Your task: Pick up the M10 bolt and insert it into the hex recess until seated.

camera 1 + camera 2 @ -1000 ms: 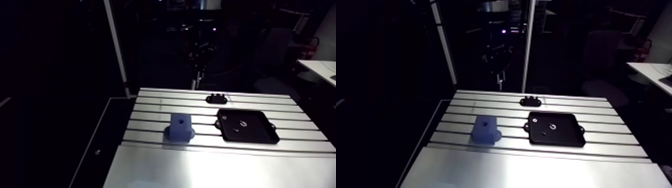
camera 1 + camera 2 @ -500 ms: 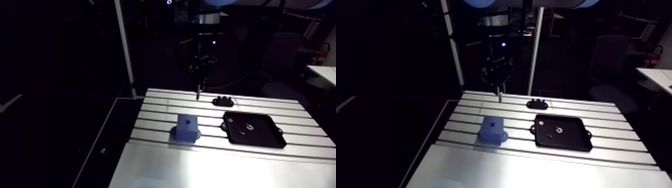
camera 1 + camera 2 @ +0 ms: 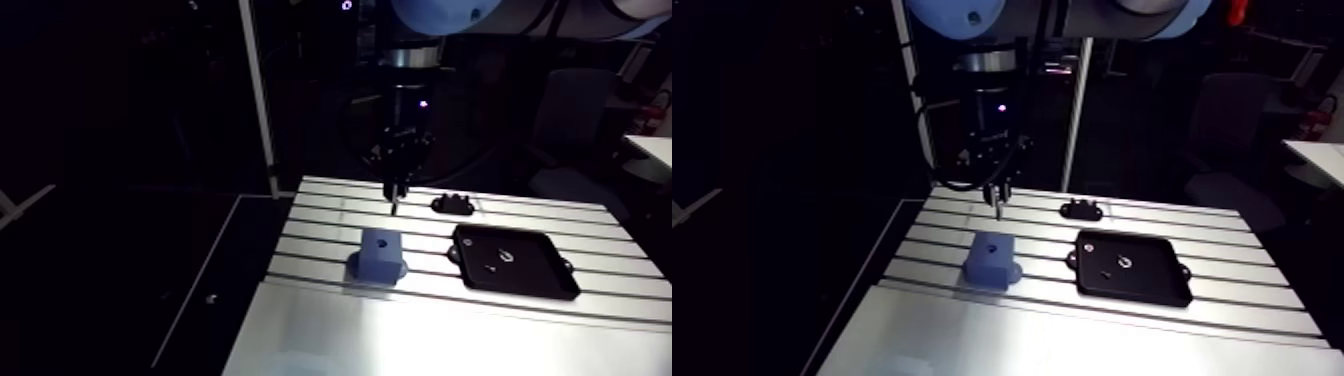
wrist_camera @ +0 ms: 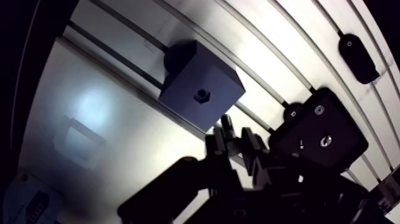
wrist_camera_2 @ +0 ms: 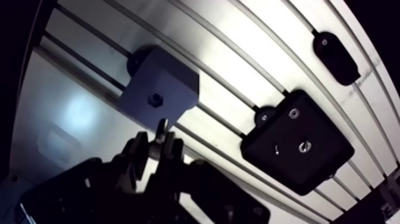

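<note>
A blue block stands on the slotted table, with a dark hex recess in its top face. In the arm view my gripper hangs just behind and above the block. A thin bolt points down from it. In the wrist view the bolt sticks out between my fingers, its tip a little short of the recess. The gripper is shut on the bolt.
A black tray lies to the right of the block and holds a few small metal parts. A small black fixture sits behind the tray near the table's far edge. The near part of the table is smooth plate.
The camera has shifted with the arm. The gripper with the bolt has come down from beyond the table's far edge to a spot just behind the blue block.
</note>
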### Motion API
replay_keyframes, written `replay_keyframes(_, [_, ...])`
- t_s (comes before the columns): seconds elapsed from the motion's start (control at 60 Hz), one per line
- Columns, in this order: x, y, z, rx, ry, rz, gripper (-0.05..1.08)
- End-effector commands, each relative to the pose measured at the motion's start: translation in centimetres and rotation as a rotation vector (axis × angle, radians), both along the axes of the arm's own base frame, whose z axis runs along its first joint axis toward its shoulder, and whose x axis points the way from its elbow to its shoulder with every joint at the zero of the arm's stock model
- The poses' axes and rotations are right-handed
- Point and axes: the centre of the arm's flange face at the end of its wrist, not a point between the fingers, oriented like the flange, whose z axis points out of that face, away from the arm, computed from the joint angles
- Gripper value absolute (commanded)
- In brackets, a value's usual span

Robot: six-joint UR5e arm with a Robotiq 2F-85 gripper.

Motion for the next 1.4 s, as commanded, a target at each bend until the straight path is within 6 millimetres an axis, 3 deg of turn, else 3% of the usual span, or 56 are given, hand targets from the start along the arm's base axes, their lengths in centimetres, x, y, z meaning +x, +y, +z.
replay_keyframes(0.017, [0.1,-0.1,-0.4,0.018,0.005,-0.084,0.80])
replay_keyframes(1.4, [0.8,-1.2,-4.9,0.007,-0.010,-0.066,0.80])
